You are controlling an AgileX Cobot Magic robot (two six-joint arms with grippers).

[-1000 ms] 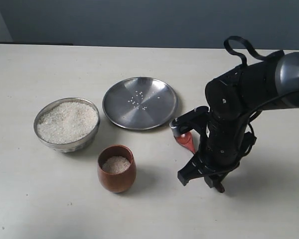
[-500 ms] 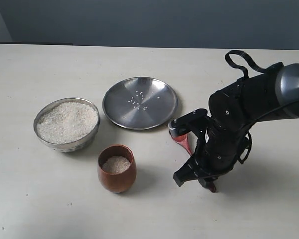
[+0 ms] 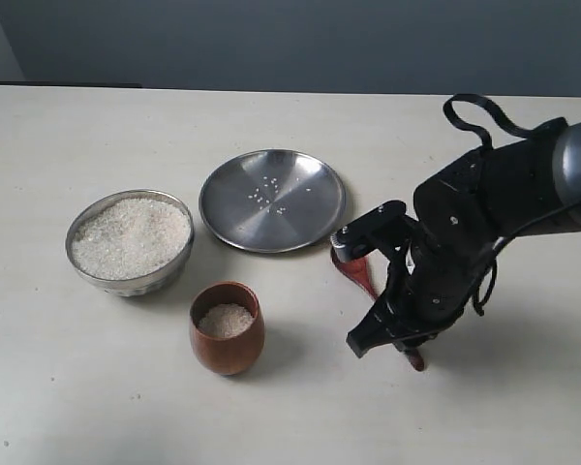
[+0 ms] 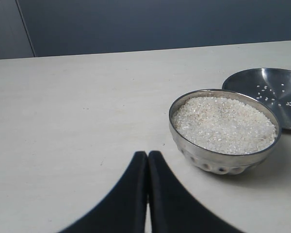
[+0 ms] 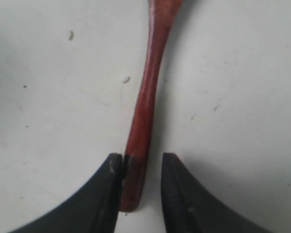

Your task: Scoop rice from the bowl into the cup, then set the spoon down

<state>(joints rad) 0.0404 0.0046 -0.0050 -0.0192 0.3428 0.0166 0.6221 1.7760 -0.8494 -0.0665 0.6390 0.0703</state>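
Exterior view: right arm [image 3: 465, 232] blocks most of spoon [image 3: 356, 272]. Only scoop end and handle tip poke out, middle hidden. Arm itself cut by frame edge.
Right wrist view: spoon's scoop end chopped off by edge, right gripper [image 5: 142, 158] finger bases too, shot kinda soft.
Left wrist view: plate [image 4: 242, 87] clipped at edge, left gripper [image 4: 147, 155] fingers run off frame.

Reddish-brown spoon [image 5: 144, 111], silver bowl [image 3: 140, 283], white rice [image 3: 131, 235]
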